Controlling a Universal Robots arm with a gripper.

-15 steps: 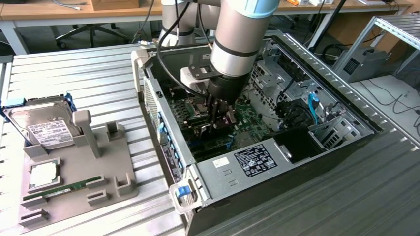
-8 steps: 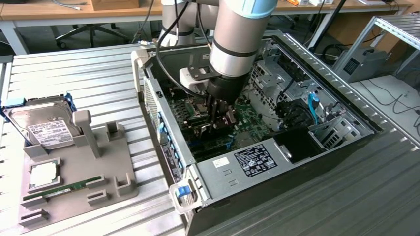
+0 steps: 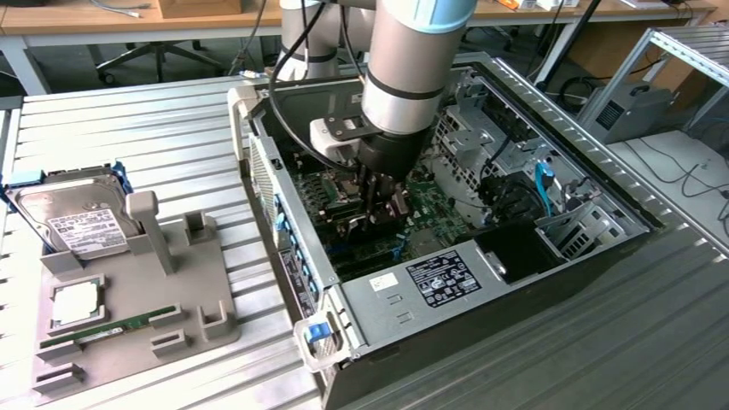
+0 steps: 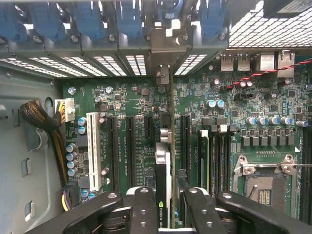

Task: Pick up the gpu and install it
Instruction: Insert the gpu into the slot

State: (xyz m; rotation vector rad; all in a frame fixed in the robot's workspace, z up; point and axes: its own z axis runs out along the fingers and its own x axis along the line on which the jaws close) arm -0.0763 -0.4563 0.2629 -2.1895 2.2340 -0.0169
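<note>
- I see my black two-fingered gripper clamped on the black and silver gpu card, which stands edge-on.
- The card sits over the green motherboard inside the open black computer case, its silver bracket against the rear slot wall.

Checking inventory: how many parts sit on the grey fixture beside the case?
3: hard drive at the far end, processor chip in the middle, memory stick just nearer. Small ones could be hidden.
</note>
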